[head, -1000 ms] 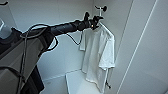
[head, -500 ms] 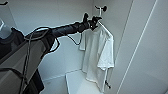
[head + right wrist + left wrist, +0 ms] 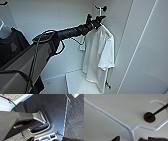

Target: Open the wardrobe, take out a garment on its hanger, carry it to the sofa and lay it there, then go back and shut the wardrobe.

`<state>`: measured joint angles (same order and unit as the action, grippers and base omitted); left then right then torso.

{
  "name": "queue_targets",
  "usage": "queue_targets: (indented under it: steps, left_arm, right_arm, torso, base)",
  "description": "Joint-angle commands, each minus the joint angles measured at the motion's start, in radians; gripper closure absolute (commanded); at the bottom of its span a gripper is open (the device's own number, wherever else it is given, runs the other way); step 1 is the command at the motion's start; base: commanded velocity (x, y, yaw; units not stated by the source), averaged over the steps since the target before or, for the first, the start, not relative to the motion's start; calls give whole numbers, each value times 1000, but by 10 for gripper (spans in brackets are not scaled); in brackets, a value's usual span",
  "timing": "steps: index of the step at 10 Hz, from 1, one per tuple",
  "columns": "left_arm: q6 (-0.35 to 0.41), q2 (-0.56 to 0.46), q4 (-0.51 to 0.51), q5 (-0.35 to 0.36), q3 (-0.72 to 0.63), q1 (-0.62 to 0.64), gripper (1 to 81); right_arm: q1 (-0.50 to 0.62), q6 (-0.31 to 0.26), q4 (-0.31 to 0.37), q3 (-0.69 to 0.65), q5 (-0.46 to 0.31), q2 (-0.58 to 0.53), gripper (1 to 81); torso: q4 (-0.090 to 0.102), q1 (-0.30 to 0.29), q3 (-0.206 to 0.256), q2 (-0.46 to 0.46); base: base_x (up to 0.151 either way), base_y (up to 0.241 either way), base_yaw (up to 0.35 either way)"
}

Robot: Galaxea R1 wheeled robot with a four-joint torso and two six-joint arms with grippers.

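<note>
Inside the open white wardrobe [image 3: 62, 22], the robot's left arm reaches up and forward from the lower left. Its left claw [image 3: 96, 20] sits at the neck of a pale hanger [image 3: 100, 12], just under the hook. The claw is open, so the fingers are not clamped on the hanger's neck but merely beside it.

The hanger's hook is looped over a dark rail peg [image 3: 104, 8] near the wardrobe's upper right corner. From the left wrist view, the hanger [image 3: 131, 130] runs diagonally, one shoulder arm stretching away and the hook curving around the dark round rail end [image 3: 149, 117].

The garment [image 3: 98, 57], a white T-shirt, hangs from the hanger along the right inner wall. Its long axis is vertical, collar up, hem pointing down toward the wardrobe floor, one short sleeve facing outward. A black garment [image 3: 11, 47] hangs well apart at the left.

The risk, in my judgement: if the hook is pulled sideways before being lifted clear of the rail, it could snag, twist in the grip, or let the thin shirt slide off one shoulder.

The right wrist view looks down on the robot's own dark base and grey carpet [image 3: 76, 119].
</note>
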<state>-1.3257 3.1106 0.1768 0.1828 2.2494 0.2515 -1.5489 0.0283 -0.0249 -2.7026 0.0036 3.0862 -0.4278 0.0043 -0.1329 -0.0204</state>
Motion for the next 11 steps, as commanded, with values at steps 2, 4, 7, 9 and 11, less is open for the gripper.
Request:
queue_targets:
  steps: [2, 4, 7, 9, 11]
  left_arm:
    - [-3, -4, 98, 102, -2, 205, 10]
    - [-3, -7, 124, 107, 1, 203, 10]
    - [-4, -4, 124, 109, -7, 203, 811]
    - [-6, -13, 125, 129, -16, 212, 811]
    - [-7, -39, 127, 124, -40, 265, 811]
  right_arm:
    - [25, 4, 14, 3, -65, 7, 10]
    - [20, 2, 16, 0, -65, 12, 10]
    - [22, 2, 14, 3, -65, 13, 10]
    - [22, 4, 17, 0, -63, 8, 10]
    - [26, 4, 19, 6, -63, 10, 10]
  torso:
    - [0, 0, 0, 0]
    - [0, 0, 0, 0]
    - [0, 0, 0, 0]
    - [0, 0, 0, 0]
    - [0, 0, 0, 0]
  base:
    - [0, 0, 0]
    - [0, 0, 0]
    - [0, 0, 0]
    - [0, 0, 0]
    - [0, 0, 0]
